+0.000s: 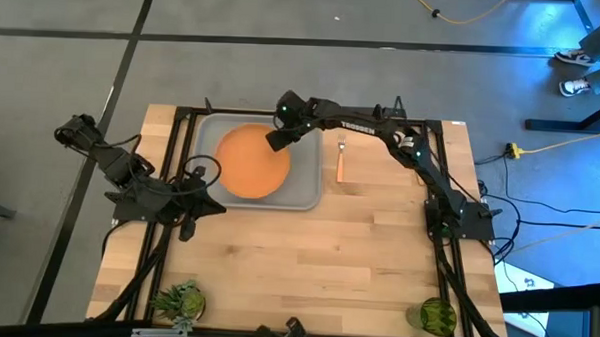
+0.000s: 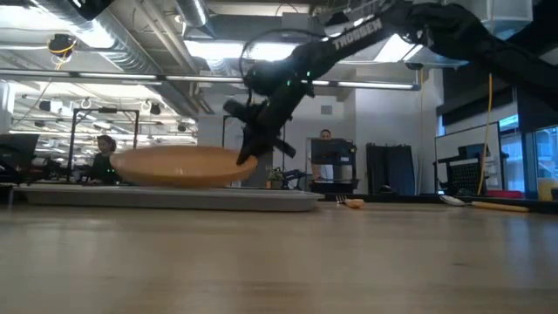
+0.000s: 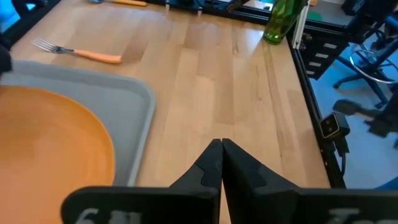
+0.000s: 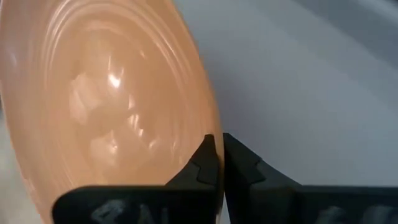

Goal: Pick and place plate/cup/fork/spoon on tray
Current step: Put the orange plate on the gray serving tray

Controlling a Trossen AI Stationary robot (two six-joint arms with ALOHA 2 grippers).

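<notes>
Plate rim was pinched between the right gripper fingers, pressed nearly together at the plate's edge nearest the fork. It sat over the grey tray, filling much of it, with bare tray floor beside the plate toward the fork. The fork lay on the wooden table just outside the tray, long axis along the tray's short side. The left gripper, jaws together, waited near the tray.

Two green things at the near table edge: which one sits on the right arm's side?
The smooth, rounded green cup at the near right corner. The other, the spiky leafy green plant-like object, sits at the near left corner, on the left arm's side.
</notes>
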